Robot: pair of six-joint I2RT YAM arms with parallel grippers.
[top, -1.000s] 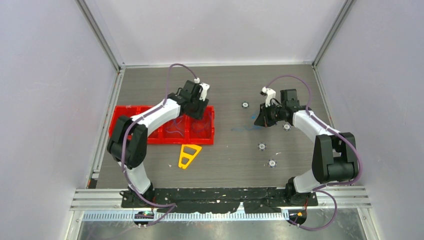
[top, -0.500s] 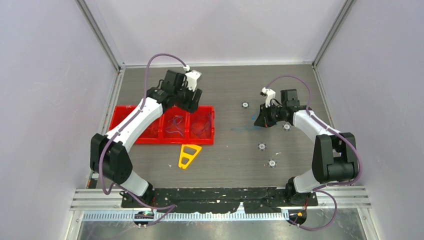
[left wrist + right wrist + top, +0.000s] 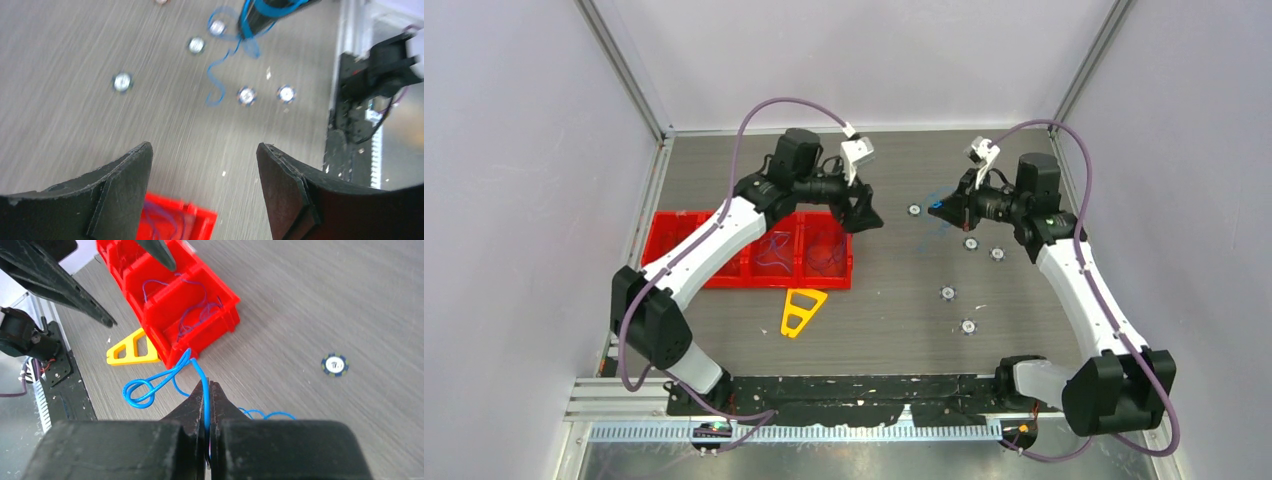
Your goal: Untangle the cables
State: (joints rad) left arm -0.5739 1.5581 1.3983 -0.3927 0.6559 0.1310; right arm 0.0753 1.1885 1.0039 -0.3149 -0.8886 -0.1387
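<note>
A thin blue cable (image 3: 141, 390) is pinched between the jaws of my shut right gripper (image 3: 206, 386). One looped end sticks out ahead of the tips and the rest hangs above the table (image 3: 218, 85). In the top view the right gripper (image 3: 940, 208) hangs over mid-table. My left gripper (image 3: 865, 216) is a short way to its left, just past the red bin's right end. Its jaws stand wide open (image 3: 202, 148) with nothing between them. More hair-thin cables (image 3: 196, 315) lie in the red bin's compartments (image 3: 776, 256).
The red divided bin (image 3: 724, 276) sits left of centre, with a yellow triangular piece (image 3: 802, 310) in front of it. Several small round discs (image 3: 946, 293) are scattered on the table's right half, one near the far side (image 3: 914, 210). Walls close in the table on three sides.
My left arm has swung from over the red bin toward mid-table and its jaws have spread wider. My right gripper has risen and moved back, lifting the blue cable off the table.
</note>
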